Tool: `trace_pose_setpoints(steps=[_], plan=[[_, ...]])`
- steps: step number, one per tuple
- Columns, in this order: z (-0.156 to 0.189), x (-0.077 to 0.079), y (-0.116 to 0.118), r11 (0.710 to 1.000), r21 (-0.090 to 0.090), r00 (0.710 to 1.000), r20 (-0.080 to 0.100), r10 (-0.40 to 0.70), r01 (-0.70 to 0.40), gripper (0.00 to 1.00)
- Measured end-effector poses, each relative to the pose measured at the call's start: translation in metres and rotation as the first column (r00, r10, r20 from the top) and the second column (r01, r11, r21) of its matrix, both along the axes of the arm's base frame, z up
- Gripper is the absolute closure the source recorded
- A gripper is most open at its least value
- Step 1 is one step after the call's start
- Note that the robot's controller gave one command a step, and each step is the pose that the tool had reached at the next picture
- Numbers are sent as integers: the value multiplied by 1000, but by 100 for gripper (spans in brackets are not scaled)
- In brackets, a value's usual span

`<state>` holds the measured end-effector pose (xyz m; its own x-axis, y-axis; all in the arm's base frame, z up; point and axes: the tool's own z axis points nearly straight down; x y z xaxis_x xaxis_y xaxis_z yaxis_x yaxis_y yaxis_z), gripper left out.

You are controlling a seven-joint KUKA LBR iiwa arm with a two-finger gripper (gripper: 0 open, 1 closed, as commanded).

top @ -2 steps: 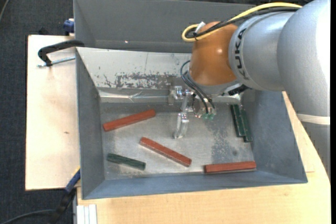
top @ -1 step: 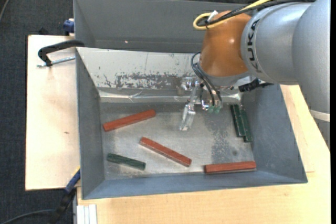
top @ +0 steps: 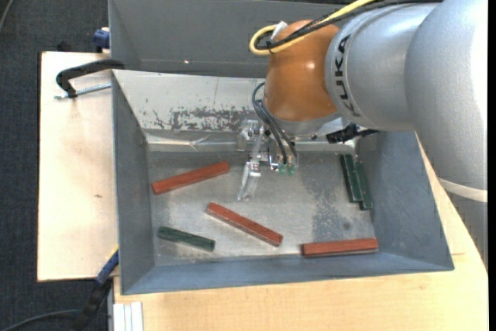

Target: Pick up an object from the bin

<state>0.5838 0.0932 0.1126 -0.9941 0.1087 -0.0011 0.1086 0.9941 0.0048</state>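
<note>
We see a matt grey metal bin (top: pixel 130 167), scuffed on its back wall. The 3 reddish bars (top: pixel 244 224) look matt, the orange cover (top: pixel 298 77) glossy.

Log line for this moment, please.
jaws: over grey metal bin floor | nearest: flat red-brown bar view-left, second red-brown bar nearer camera | held: nothing visible

Red bar (top: pixel 191 176) lies flat, slanted, left of centre; second red bar (top: pixel 243 224) nearer front.

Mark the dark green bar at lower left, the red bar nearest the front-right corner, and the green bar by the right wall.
dark green bar (top: pixel 186 238): camera view, its middle.
front-right red bar (top: pixel 339 247): camera view, mid-length.
right-wall green bar (top: pixel 355 181): camera view, mid-length.
</note>
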Motion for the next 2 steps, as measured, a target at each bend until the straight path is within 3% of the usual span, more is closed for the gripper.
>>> trace_pose_setpoints(steps=[1, 2], plan=[[-43, -4, 85, 986, 0, 986, -2, -164, 164, 0], [-42, -4, 86, 987, -2, 987, 2, -162, 162, 0]])
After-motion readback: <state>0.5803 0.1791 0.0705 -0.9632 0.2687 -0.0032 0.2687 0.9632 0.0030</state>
